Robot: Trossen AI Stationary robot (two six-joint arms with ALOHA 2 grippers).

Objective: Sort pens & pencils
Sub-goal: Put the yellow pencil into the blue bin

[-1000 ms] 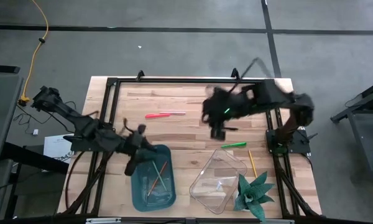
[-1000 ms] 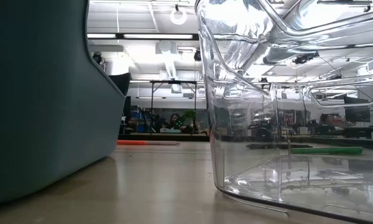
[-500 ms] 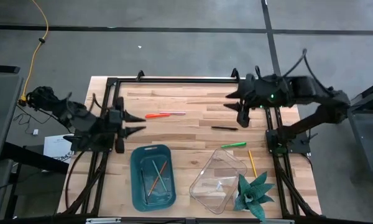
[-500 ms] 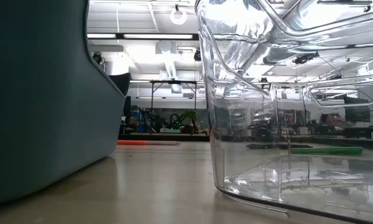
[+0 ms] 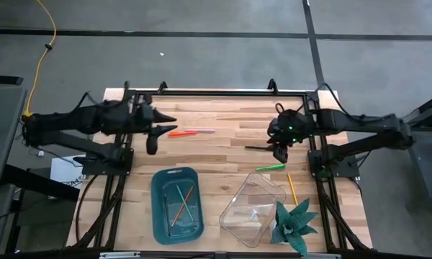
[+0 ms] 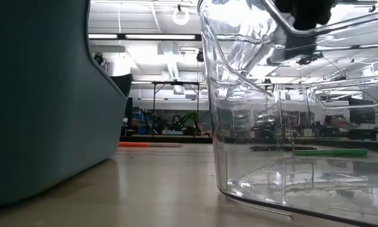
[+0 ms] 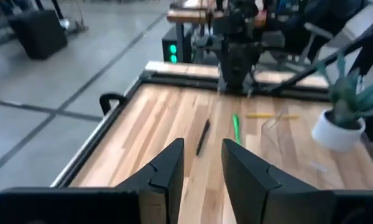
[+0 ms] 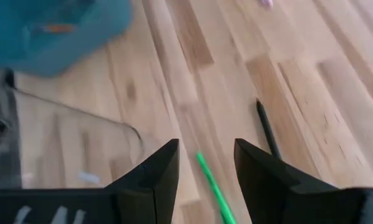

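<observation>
While left gripper (image 5: 157, 129), released and empty, has swung from teal bin (image 5: 160, 216) toward red pen (image 5: 181, 133), right gripper (image 5: 279, 146), spread, hovers over black pen (image 5: 257, 148).

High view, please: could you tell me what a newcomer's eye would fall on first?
Two dark arms reach inward from either side: the left gripper hovers by the red-orange pen toward the table's far side, the right gripper over the black pen. Nearer the front, a teal bin holds thin pencils beside a clear bin, with a bright green pen just beyond the clear bin.
</observation>
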